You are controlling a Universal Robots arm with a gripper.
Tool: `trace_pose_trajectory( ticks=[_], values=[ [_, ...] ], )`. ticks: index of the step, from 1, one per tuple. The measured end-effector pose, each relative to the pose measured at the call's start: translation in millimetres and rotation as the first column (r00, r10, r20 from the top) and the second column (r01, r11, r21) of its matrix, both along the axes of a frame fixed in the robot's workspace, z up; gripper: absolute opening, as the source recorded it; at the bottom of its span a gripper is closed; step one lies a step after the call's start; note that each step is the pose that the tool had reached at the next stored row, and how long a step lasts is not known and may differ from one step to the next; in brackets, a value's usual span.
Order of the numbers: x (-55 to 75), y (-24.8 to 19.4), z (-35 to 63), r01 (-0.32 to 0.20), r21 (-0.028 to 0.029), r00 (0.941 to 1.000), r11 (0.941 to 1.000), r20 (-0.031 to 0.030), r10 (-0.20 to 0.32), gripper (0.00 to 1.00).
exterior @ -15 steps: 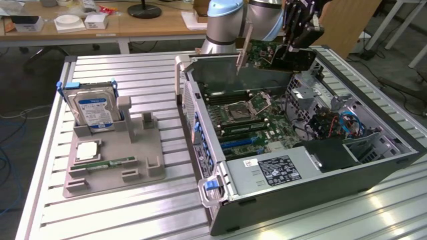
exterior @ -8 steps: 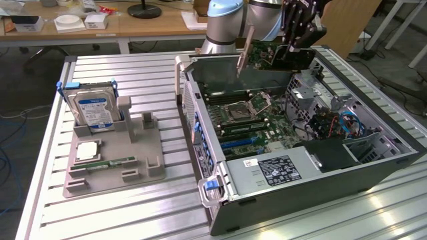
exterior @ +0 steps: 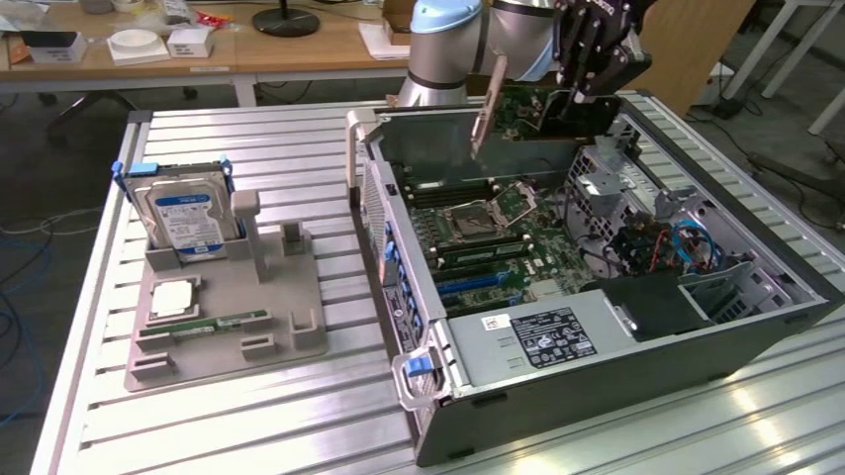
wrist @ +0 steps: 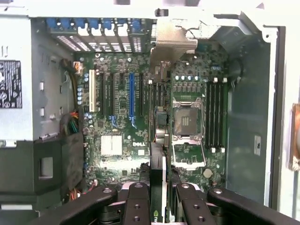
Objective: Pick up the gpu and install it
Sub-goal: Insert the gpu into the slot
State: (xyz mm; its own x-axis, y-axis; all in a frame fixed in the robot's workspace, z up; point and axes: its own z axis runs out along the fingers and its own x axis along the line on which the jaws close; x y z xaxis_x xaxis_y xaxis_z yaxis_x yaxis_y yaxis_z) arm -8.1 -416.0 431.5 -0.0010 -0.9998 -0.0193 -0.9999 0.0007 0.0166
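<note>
The gpu (exterior: 519, 111) hangs in the air over the back part of the open computer case (exterior: 436, 327), its silver bracket toward the exterior view's left. My gripper (exterior: 583, 107) is shut on the card from above. In the wrist view the gpu (wrist: 159, 140) is seen edge-on between my two black fingers (wrist: 137, 201), with its bracket at the far end near the case's rear slot openings (wrist: 105, 30). Below it lies the motherboard (wrist: 117, 145) with a blue expansion slot (wrist: 131, 101) slightly to one side of the card.
A grey holder (exterior: 284, 317) on the exterior view's left carries a hard drive (exterior: 185, 220) and a green memory stick (exterior: 218, 322). Inside the case are the CPU socket (exterior: 478, 216), a power supply (exterior: 544, 336) and drive cage cables (exterior: 660, 242). A desk (exterior: 185, 49) stands behind.
</note>
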Motion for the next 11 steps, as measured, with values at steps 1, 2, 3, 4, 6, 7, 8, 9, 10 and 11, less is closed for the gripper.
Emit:
trace_pose_trajectory(
  ticks=[1, 2, 3, 4, 6, 7, 8, 9, 10, 11],
  values=[
    [0.0, 0.0, 0.0, -0.014, 0.0000, 0.9999, 0.9999, 0.0001, 0.014, 0.26],
    [0.0, 0.0, 0.0, -0.028, 0.0000, 0.9996, 0.9996, 0.0000, 0.028, 0.26],
    [0.0, 0.0, 0.0, -0.042, 0.0000, 0.9991, 0.9991, 0.0000, 0.042, 0.26],
    [0.0, 0.0, 0.0, -0.055, 0.0000, 0.9985, 0.9985, 0.0000, 0.055, 0.26],
    [0.0, 0.0, 0.0, -0.066, -0.0001, 0.9978, 0.9978, 0.0000, 0.066, 0.26],
    [0.0, 0.0, 0.0, -0.066, -0.0001, 0.9978, 0.9978, 0.0000, 0.066, 0.26],
    [0.0, 0.0, 0.0, -0.066, -0.0001, 0.9978, 0.9978, 0.0000, 0.066, 0.26],
    [0.0, 0.0, 0.0, -0.066, -0.0001, 0.9978, 0.9978, 0.0000, 0.066, 0.26],
    [0.0, 0.0, -0.1, -0.066, 0.0000, 0.9978, 0.9978, 0.0000, 0.066, 0.26],
    [0.0, 0.0, -0.1, -0.066, -0.0001, 0.9978, 0.9978, 0.0009, 0.066, 0.26]
  ],
)
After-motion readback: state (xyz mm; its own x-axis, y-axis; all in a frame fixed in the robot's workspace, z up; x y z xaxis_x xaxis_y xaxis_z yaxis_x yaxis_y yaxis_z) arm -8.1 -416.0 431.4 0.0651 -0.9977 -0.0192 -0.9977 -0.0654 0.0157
